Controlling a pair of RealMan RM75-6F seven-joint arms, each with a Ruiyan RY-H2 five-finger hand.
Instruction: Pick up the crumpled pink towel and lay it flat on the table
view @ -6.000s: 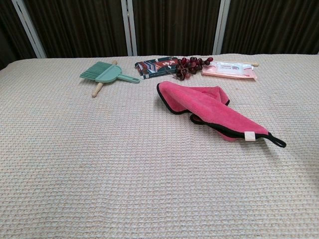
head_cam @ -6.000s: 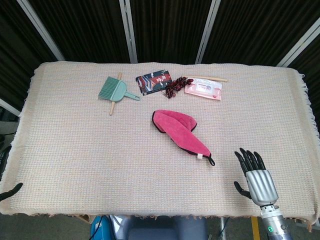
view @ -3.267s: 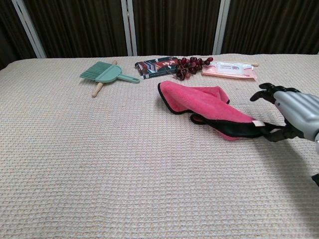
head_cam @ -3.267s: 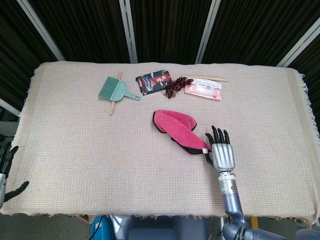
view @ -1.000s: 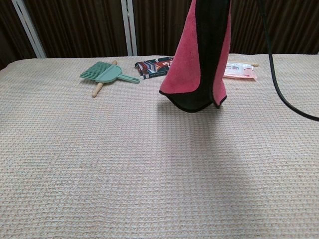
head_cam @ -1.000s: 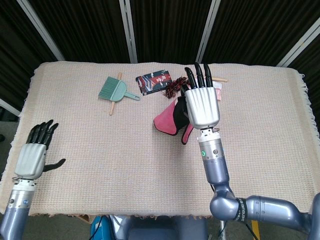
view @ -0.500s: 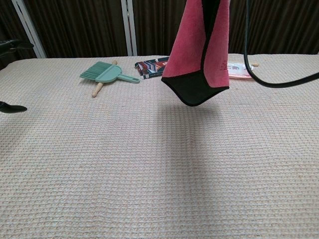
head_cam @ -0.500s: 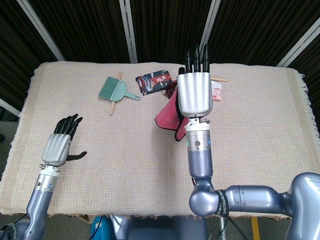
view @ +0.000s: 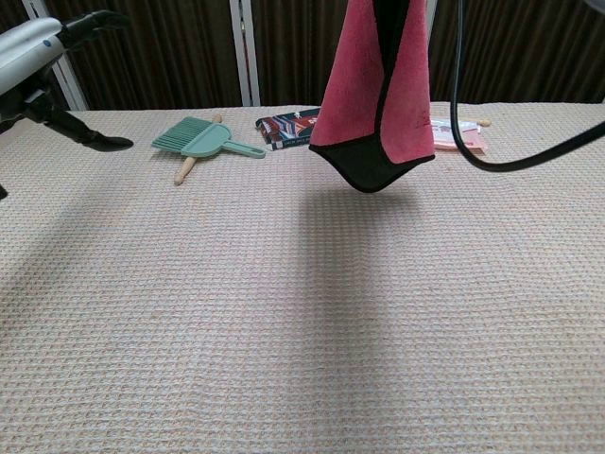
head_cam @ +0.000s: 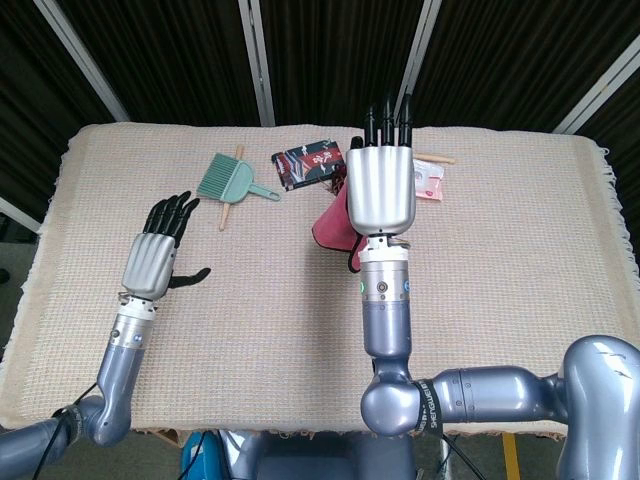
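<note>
Pink towel (view: 378, 90) hangs limp from my right hand (head_cam: 380, 190), fingers clamped; left hand (head_cam: 152, 260), fingers apart, should pinch towel's bottom corner.

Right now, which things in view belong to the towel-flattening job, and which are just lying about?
Job: crumpled pink towel with black trim, hanging from the right hand; open left hand; woven beige table cover.

Lying about: green dustpan brush, dark printed packet, pink wipes pack.

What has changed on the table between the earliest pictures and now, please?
The right hand took hold of the pink towel and lifted it off the table; it now hangs clear. The left hand came up over the table, open. The brush and back-row items stayed put.
</note>
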